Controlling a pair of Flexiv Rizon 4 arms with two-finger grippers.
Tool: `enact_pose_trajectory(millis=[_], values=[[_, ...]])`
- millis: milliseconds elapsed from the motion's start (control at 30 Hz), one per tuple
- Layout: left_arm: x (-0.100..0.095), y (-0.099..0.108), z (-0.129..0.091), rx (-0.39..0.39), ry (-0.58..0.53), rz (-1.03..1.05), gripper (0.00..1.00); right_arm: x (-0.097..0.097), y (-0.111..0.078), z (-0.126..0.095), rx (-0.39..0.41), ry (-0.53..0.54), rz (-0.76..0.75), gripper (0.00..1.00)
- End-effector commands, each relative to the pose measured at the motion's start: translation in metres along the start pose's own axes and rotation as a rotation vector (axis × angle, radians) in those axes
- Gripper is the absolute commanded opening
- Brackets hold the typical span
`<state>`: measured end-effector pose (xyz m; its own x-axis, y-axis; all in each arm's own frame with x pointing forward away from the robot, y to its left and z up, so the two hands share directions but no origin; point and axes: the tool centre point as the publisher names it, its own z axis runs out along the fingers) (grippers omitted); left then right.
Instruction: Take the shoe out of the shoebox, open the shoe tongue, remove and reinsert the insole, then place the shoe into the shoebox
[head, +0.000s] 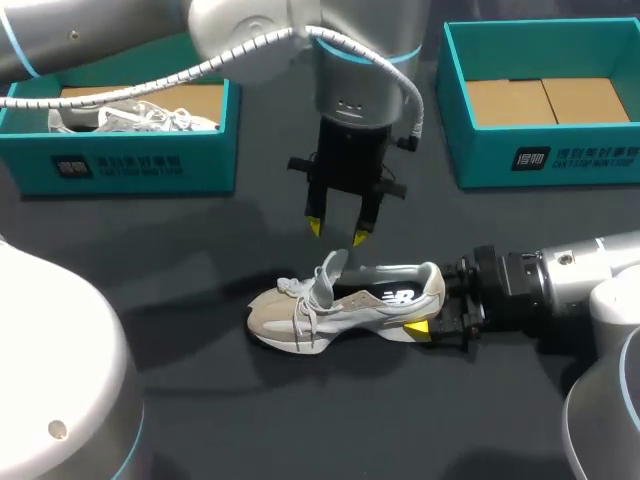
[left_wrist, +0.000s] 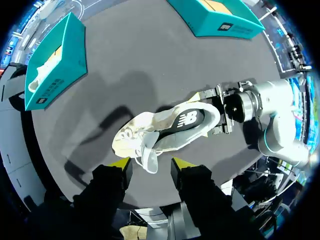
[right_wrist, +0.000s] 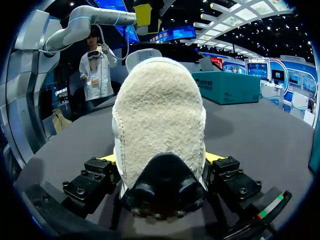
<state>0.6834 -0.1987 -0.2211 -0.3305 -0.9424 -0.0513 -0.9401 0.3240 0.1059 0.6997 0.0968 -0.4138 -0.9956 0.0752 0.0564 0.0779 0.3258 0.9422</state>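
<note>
Shoe (head: 345, 300) on dark table (head: 200, 400), near centre, toe toward 9 o'clock, heel toward 3 o'clock. Tongue (head: 328, 272) raised. Right gripper (head: 432, 303) at 3 o'clock, fingers clamping heel from both sides. Left gripper (head: 338, 232) at 12 o'clock, just above tongue, fingers part-spread, holding nothing. Left shoebox (head: 120, 150) at 10 o'clock, second shoe (head: 130, 118) inside. Right shoebox (head: 540, 150) at 2 o'clock. Both well apart from shoe.

A dark charcoal, matte tabletop (head: 150, 330) fills the head view from edge to edge. In the left wrist view its near edge curves round in a smooth arc. The surface takes the light evenly, with only a faint sheen. Soft-edged grey shadows (head: 200, 275) lie across its middle, blurred rather than sharp.
</note>
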Motion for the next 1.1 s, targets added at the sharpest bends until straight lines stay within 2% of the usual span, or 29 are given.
enact_pose_trajectory(millis=[33, 100, 167, 200, 233, 267, 733, 767, 800, 867, 933, 1000, 1100], values=[[0.011, -0.008, -0.007, -0.028, 0.104, 0.594, 0.51, -0.002, -0.001, 0.005, 0.005, -0.001, 0.001, 0.0], [0.014, -0.009, -0.008, -0.045, 0.117, 0.689, 0.57, -0.002, -0.001, 0.005, 0.005, -0.001, 0.001, 0.0], [0.018, -0.009, -0.008, -0.077, 0.126, 0.825, 0.48, -0.002, -0.001, 0.005, 0.005, -0.001, 0.001, 0.0], [0.017, -0.009, -0.008, -0.105, 0.117, 0.953, 0.37, -0.002, -0.001, 0.005, 0.005, -0.001, 0.001, 0.0], [0.016, -0.009, -0.007, -0.119, 0.107, 1.082, 0.16, -0.002, -0.001, 0.005, 0.005, -0.001, 0.001, 0.0], [0.017, -0.009, -0.007, -0.126, 0.104, 1.123, 0.02, -0.002, -0.001, 0.005, 0.005, -0.001, 0.001, 0.0], [0.017, -0.009, -0.007, -0.126, 0.104, 1.123, 0.0, -0.002, -0.001, 0.005, 0.005, -0.001, 0.001, 0.0], [0.023, -0.007, -0.003, -0.13, 0.076, 1.155, 0.0, -0.002, -0.001, 0.005, 0.005, -0.001, 0.001, 0.0], [0.03, -0.005, 0.003, -0.103, 0.039, 1.228, 0.0, -0.002, -0.001, 0.005, 0.005, -0.001, 0.001, 0.0], [0.037, 0.0, 0.012, -0.072, 0.076, 1.386, 0.0, -0.002, -0.001, 0.005, 0.005, -0.001, 0.001, 0.0], [0.044, 0.004, 0.025, 0.036, 0.021, 1.535, 0.0, -0.002, -0.001, 0.005, 0.005, -0.001, 0.001, 0.0], [0.043, -0.003, 0.035, 0.036, 0.056, 1.67, 0.0, -0.002, -0.001, 0.005, 0.005, -0.001, 0.001, 0.0], [0.043, -0.003, 0.035, 0.036, 0.056, 1.67, 0.0, -0.002, -0.001, 0.005, 0.005, -0.001, 0.001, 0.0]])
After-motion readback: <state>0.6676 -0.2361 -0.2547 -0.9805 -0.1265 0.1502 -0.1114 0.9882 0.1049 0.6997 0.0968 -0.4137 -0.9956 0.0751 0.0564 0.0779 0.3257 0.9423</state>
